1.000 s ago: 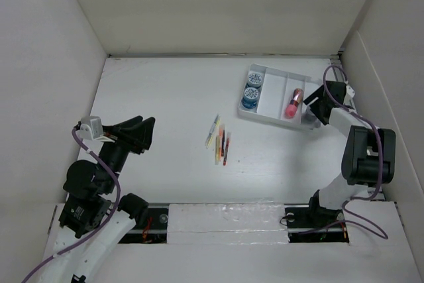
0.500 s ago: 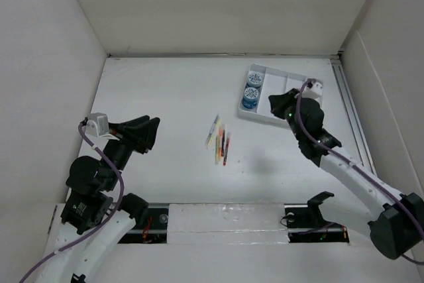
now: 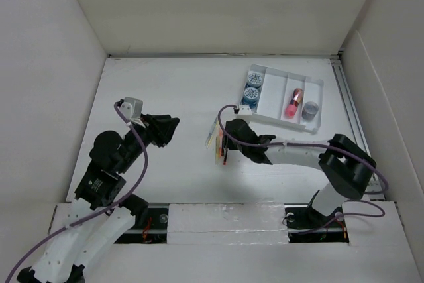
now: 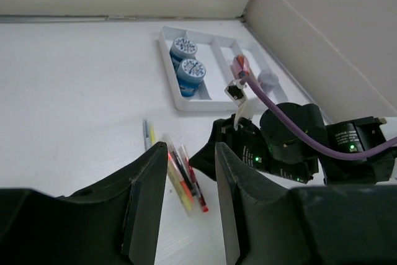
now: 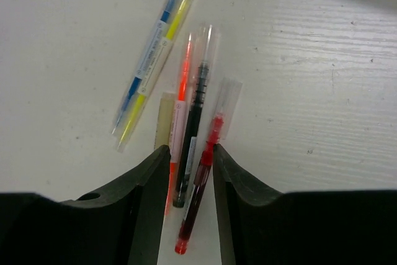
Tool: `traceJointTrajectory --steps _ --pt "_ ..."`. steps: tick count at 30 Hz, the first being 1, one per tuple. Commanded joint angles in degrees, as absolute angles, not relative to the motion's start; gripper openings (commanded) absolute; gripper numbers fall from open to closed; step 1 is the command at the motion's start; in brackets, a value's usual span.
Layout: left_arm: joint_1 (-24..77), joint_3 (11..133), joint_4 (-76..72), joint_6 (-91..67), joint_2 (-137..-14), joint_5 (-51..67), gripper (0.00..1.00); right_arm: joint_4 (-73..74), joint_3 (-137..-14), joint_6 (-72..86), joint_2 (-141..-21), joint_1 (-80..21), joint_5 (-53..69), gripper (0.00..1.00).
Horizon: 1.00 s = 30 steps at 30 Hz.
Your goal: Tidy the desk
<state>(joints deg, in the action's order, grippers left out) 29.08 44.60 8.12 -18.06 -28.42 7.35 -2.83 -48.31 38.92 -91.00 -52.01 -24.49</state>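
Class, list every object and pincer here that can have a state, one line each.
Left pincer: open, holding nothing.
Right pincer: open, over the pens, gripping nothing.
Pens: lying loose on the desk, outside the tray.
Tray: one compartment empty, three occupied.
Blue tubs: lidded, upright, sharing one end compartment.
Pink tube: lying flat in its compartment.
Grey pot: upright in the other end compartment.

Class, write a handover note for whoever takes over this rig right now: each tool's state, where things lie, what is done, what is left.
Left tool: open, empty, above the desk.
Right tool: open, low, straddling ends of the loose pens.
Done: tray holds two blue jars, a pink tube and a grey cylinder.
Left: the pens, probably into the free compartment.
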Motion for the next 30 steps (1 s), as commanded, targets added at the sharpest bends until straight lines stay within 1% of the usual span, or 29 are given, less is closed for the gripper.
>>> traceJointTrajectory --steps 1,8,13,17,19,20,21,23,24,25,26,27,28,29,30 --pt "28.74 46.58 8.61 -16.00 -31.11 8.00 0.32 -2.11 -52.38 41.39 -93.33 -52.21 -29.61 0.39" --pt "28.74 47.55 11.16 -15.64 -36.37 4.75 0.32 -2.46 -51.15 43.68 -95.54 -52.82 -31.99 0.38" --pt "29.26 49.47 13.44 -15.82 -40.25 2.82 0.32 -3.42 -51.41 43.51 -97.64 -52.82 -30.50 0.35" --pt "36.11 52.12 17.48 -15.47 -44.81 -10.95 0.32 -3.87 -52.38 43.51 -100.10 -53.35 -30.06 0.35" --pt "39.19 53.34 19.42 -15.64 -46.84 -14.05 0.32 -4.04 -52.47 44.03 -101.07 -53.87 -29.97 0.35" --pt "39.90 53.61 20.29 -15.82 -48.50 -17.54 0.32 -4.65 -52.12 44.21 -101.16 -53.88 -30.14 0.35" --pt "42.95 53.79 21.52 -16.08 -49.12 -19.49 0.32 -4.92 -51.86 44.47 -101.16 -53.88 -30.06 0.34" --pt "47.79 54.58 23.72 -17.75 -50.62 -29.40 0.32 -5.71 -50.98 44.56 -101.08 -53.88 -30.15 0.33" --pt "50.77 54.84 27.30 -19.06 -51.50 -33.79 0.32 -5.97 -50.72 44.65 -100.99 -53.88 -30.15 0.32" --pt "57.33 55.63 29.51 -20.73 -52.29 -38.88 0.32 -6.15 -50.63 44.65 -100.99 -53.88 -30.23 0.28" --pt "60.61 56.24 32.32 -26.31 -54.04 -46.51 0.32 -6.15 -50.71 44.56 -100.99 -53.88 -30.32 0.25" --pt "63.69 56.77 37.48 -29.33 -54.75 -49.37 0.32 -6.24 -50.89 44.56 -101.16 -53.88 -30.41 0.19" --pt "67.64 58.08 39.53 -32.05 -55.19 -51.13 0.33 -5.89 -50.98 44.56 -101.25 -53.88 -30.67 0.16" --pt "68.37 58.62 40.68 -33.99 -55.46 -51.50 0.33 -5.71 -51.15 44.56 -101.25 -53.88 -30.85 0.13" --pt "68.38 58.80 40.00 -34.10 -55.11 -50.46 0.33 -5.63 -51.33 44.73 -101.25 -53.88 -30.94 0.06"
